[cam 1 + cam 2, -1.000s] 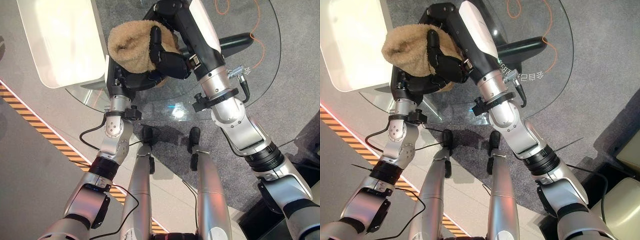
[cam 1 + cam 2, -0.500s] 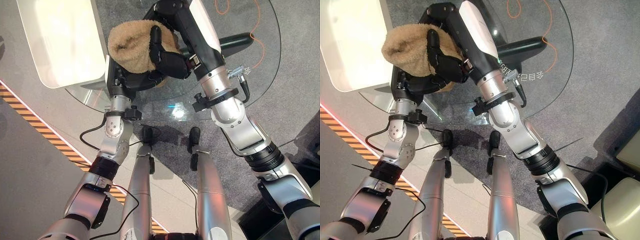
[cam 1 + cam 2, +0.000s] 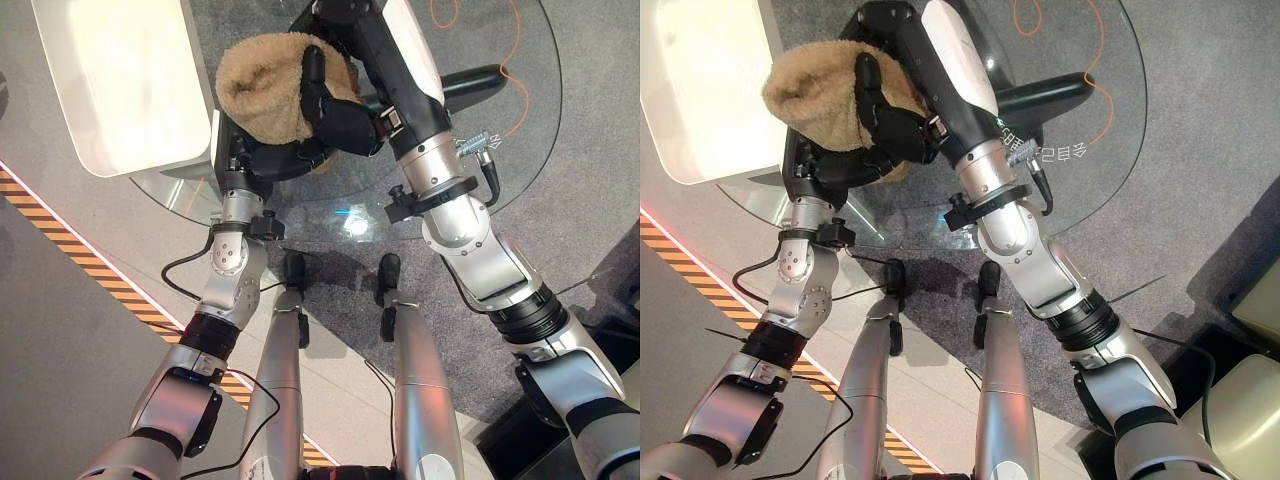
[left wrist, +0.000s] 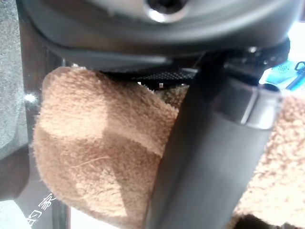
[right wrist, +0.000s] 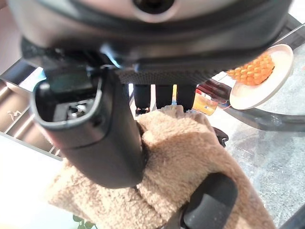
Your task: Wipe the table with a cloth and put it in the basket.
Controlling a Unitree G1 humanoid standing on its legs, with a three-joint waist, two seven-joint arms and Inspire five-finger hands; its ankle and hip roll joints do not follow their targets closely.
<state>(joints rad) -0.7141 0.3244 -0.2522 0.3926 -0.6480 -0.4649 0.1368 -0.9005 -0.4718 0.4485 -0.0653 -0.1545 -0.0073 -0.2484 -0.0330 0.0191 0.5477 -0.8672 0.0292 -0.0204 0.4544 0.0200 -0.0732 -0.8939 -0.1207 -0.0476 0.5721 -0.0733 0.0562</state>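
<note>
A tan fluffy cloth (image 3: pixel 265 85) is bunched up above the near left rim of the round glass table (image 3: pixel 500 160). My right hand (image 3: pixel 345 110) reaches in over the glass, its thumb (image 3: pixel 312 72) pressed across the cloth's front while its fingers curl round the far side. The right wrist view shows that thumb (image 5: pixel 93 136) on the cloth (image 5: pixel 190 152). My left hand (image 3: pixel 262 158) sits right under the bundle, and its thumb (image 4: pixel 209 157) lies against the cloth (image 4: pixel 90 162) in the left wrist view. Both hands hold the cloth.
A white rounded-corner top (image 3: pixel 115 85) stands just left of the cloth. Under the glass lie a black table foot (image 3: pixel 485 82) and an orange cord (image 3: pixel 515 70). A small plate with an orange item (image 5: pixel 259 74) is on the glass. Yellow-black floor tape (image 3: pixel 70 250) runs at the left.
Both hands and the cloth have edged slightly farther away over the table; my left hand has closed on the cloth, and my right hand's grip is unchanged.
</note>
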